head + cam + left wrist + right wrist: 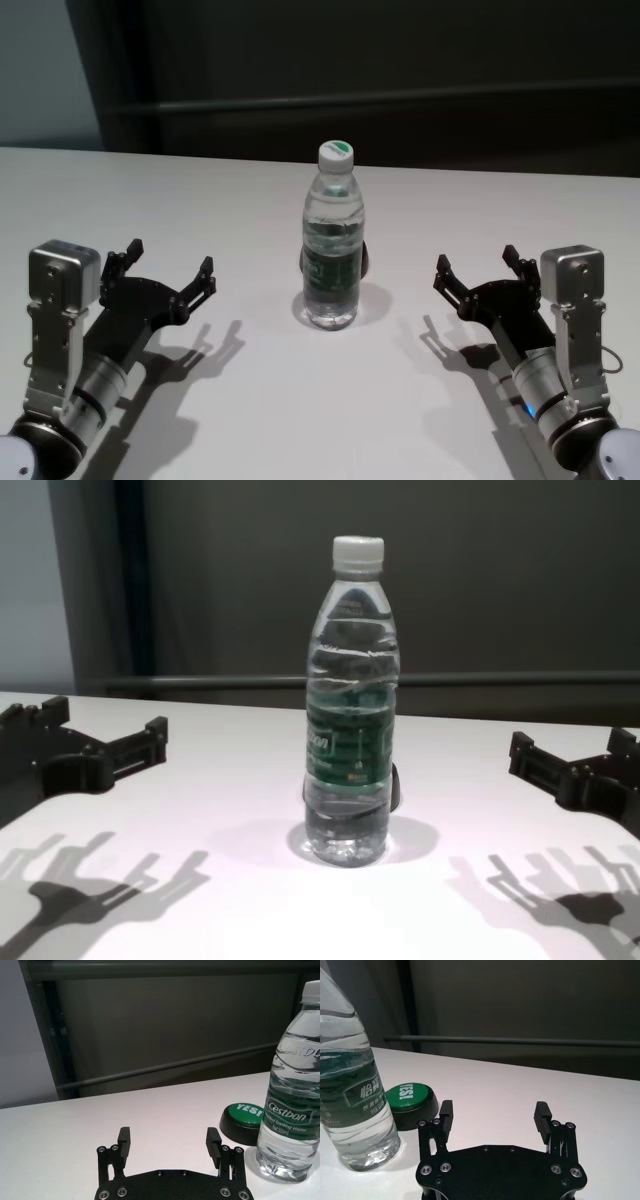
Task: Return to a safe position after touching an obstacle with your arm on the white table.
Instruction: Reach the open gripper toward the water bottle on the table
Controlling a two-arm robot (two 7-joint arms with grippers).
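A: White and smooth, the broad plain tabletop [200, 190] fills the lower part of the head view, with a dark wall and a horizontal rail behind its far edge. What is next in size?

B: The two arms. The black left gripper [160, 275] hovers low over the table on the robot's left, well apart from everything, its two fingers spread wide with nothing between them. The left wrist view shows the same wide gap between its ribbed fingertips [124, 1141].

A: And the other?

B: The black right gripper [480, 268] mirrors it on the robot's right — just as far open, also holding nothing, and clear of the bottle. Both throw forked shadows onto the white surface below them.

A: Where does the task's thing stand?

B: The tall clear plastic water bottle with a white screw cap and dark green label band [332, 240] stands upright in the middle of the table, between the two grippers and touching neither. It holds water.

A: Anything smaller?

B: A low black round button with a green top [243, 1121] — it sits just behind the bottle, mostly hidden by it in the head and chest views.
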